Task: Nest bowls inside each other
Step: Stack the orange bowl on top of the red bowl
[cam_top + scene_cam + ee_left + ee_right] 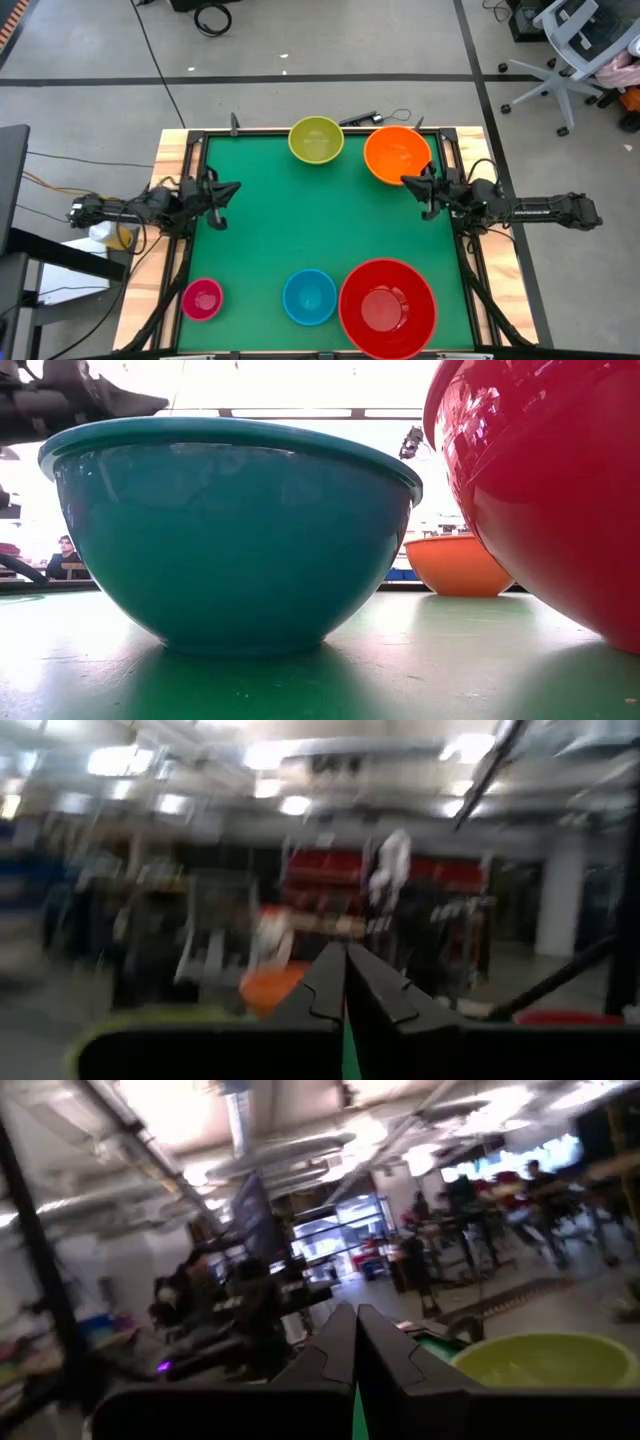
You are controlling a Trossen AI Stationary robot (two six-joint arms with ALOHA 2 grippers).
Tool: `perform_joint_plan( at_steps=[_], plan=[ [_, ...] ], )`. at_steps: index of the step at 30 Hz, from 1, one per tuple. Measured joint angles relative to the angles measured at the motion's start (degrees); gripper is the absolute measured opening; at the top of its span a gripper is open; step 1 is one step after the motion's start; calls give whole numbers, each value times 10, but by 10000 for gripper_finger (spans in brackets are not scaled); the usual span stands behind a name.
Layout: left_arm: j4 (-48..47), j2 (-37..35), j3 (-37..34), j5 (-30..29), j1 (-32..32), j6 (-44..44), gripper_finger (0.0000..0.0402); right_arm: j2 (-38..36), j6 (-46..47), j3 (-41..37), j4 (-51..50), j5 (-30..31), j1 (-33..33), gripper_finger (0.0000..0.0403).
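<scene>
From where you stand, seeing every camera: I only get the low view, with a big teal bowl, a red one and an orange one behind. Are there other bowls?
Observer: Yes. A yellow-green bowl stands at the far edge, left of the orange bowl.
Operator: Any more?
Observer: A small pink bowl sits in the near left corner, left of the blue bowl.
Operator: Is anything stacked yet?
Observer: No. All five stand apart; the red bowl is empty.
Operator: And the arms?
Observer: The left tool and right tool are shut, holding nothing.
</scene>
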Motion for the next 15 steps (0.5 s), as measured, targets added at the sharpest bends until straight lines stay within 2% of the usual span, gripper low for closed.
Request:
perform_joint_plan(
  at_steps=[4,6,7,10,12,15],
  plan=[
    [-18,49,0,-5,0,-52,14,-1,29,0,-2,-59,-2,11],
    [-11,76,0,-25,0,-64,14,-1,-1,0,20,-76,-3,11],
    [-3,90,0,-40,0,-71,14,2,-5,1,43,-58,-4,11],
    [21,130,0,-66,0,-107,14,2,27,19,38,77,-14,10],
    [39,160,0,-67,0,-124,14,13,7,42,-26,112,-24,10],
    [84,205,0,-76,0,-127,14,56,4,99,-167,133,-48,10]
  ],
)
